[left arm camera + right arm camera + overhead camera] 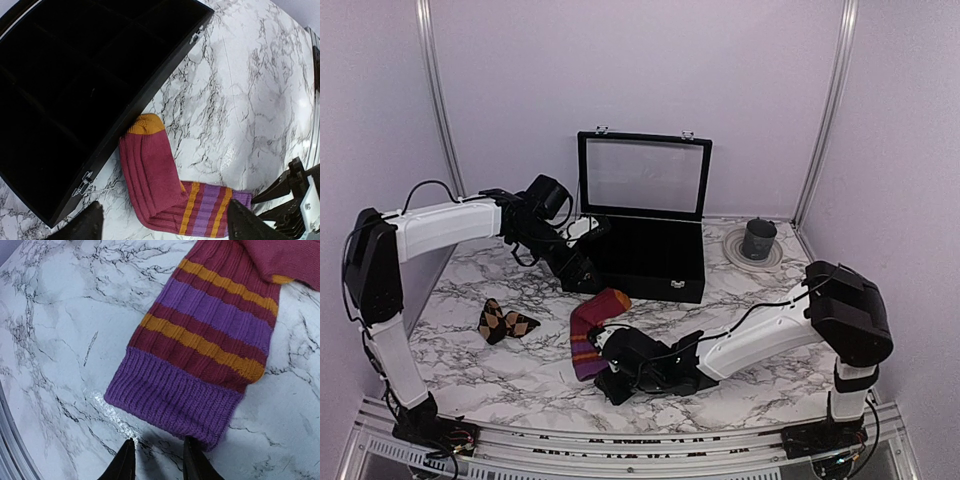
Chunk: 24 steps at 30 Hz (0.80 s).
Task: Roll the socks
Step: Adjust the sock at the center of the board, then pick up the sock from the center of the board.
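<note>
The magenta-red ribbed sock [592, 335] with orange and purple stripes lies flat and unrolled on the white marble-patterned surface [520, 380], near the middle and bent into an L. Its orange-tipped end points at the black hinged case [650, 262] and sits just beside the front wall, possibly touching it; the left wrist view is too steep to be sure. Its purple ribbed end [170, 400] points toward the near edge.

The right gripper [157, 462] is low over the surface at that purple end. Its two fingers are a little apart with nothing between them, and their tips are just short of the ribbed edge. I judge it is placed there because a roll has to start from one free end, and this end lies clear of the case. The left gripper [161, 229] hangs above the sock's bend with its fingers spread wide and nothing in them, probably ready to steady the fabric or straighten the bend so the roll runs true.

The dark brown sock with tan argyle diamonds [503, 322] lies crumpled well to the left, apart from the striped sock and from both arms. The case has its clear lid raised. Beyond it at the far right, a dark grey cup [758, 238] stands on a pale round plate [730, 256] (neither seems to matter here).

The flat cuff hugs the surface, so pinching only its edge looks fiddly.
</note>
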Available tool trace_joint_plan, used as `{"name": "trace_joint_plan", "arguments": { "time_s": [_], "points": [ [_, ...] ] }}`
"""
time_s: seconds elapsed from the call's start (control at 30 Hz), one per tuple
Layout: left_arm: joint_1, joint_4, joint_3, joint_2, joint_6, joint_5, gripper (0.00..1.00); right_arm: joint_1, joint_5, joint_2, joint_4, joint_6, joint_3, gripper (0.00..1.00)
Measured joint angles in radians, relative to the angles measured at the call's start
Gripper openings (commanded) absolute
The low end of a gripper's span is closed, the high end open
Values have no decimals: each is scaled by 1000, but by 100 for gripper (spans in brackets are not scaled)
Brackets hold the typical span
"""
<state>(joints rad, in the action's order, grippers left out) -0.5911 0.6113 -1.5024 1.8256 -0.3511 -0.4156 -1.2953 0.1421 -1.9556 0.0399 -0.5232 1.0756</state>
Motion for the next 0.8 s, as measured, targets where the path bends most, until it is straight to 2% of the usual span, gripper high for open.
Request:
{"name": "trace_joint_plan", "arguments": {
  "time_s": [0.3, 0.57, 0.67, 0.8],
  "points": [
    [0, 23, 105, -80, -82, 10, 99, -37, -36, 29, 39, -45, -49, 27],
    [0, 65, 296, -203, -151, -12, 99, -2, -116, 203, 16, -37, -117, 29],
    [0, 68, 320, -203, -155, -16, 99, 51, -119, 213, 1, 8, -68, 28],
    [0, 69, 338, -208, -173, -23, 100, 92, -120, 119, -26, 84, 53, 27]
  ]
}}
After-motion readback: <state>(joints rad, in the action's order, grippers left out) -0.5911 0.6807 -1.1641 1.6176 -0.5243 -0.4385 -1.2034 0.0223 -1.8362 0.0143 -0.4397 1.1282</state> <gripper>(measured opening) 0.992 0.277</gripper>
